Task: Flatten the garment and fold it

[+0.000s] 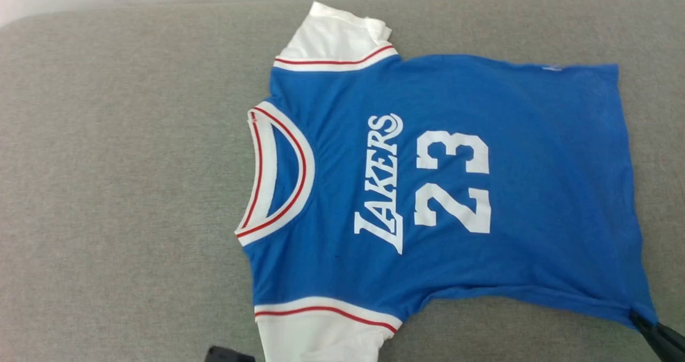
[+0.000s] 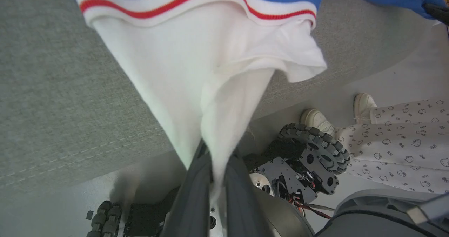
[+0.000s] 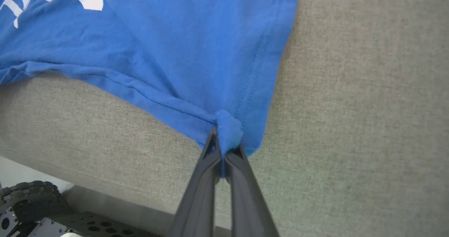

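The garment (image 1: 481, 153) is a royal-blue jersey with white sleeves, red stripe trim and white lettering. It lies spread face up on the grey cushion, collar to the left and hem to the right. My left gripper (image 2: 213, 160) is shut on the tip of the near white sleeve (image 2: 210, 72), which stretches taut from the fingers. My right gripper (image 3: 222, 149) is shut on the near hem corner (image 3: 229, 128), bunching the blue cloth. In the head view that gripper (image 1: 642, 319) shows at the lower right, at the hem corner.
The grey fabric cushion (image 1: 118, 190) holds the shirt; its front edge (image 2: 87, 149) runs just past the near sleeve. Below it are the robot's wheeled base (image 2: 312, 156) and a person's feet and patterned trouser legs (image 2: 403, 139) on the pale floor.
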